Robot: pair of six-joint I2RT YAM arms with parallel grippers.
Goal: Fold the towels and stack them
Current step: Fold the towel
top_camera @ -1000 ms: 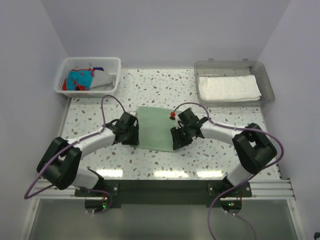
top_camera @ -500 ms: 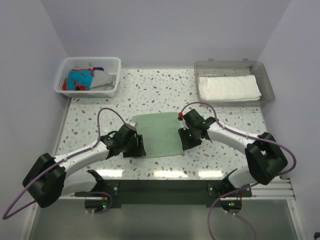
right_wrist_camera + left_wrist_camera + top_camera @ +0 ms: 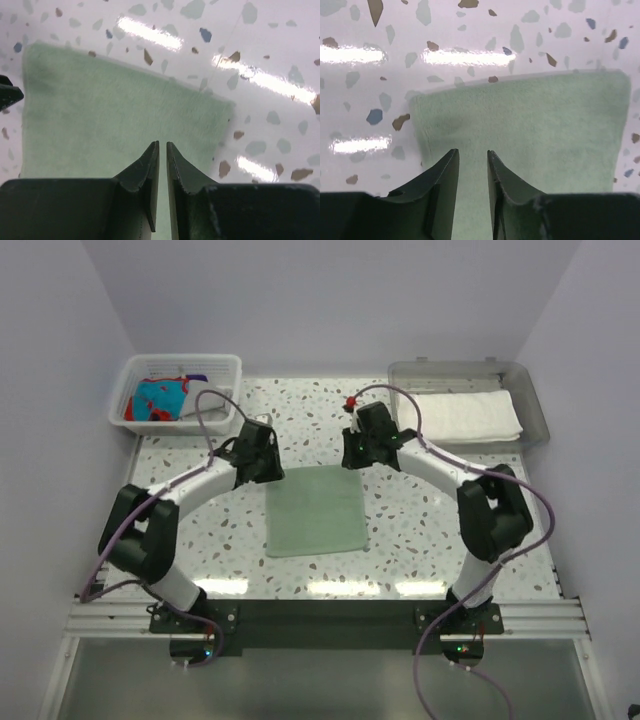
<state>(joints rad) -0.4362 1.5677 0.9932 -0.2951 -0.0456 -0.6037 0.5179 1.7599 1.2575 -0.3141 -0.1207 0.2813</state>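
Your mint towel [image 3: 316,510] lies folded; left gripper [image 3: 472,151] slightly apart, right gripper [image 3: 162,143] nearly together, both empty. I'd pinch its far corners next.

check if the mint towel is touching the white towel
Apart: top view shows the mint towel mid-table, the white towel in the tray, bare tabletop between.
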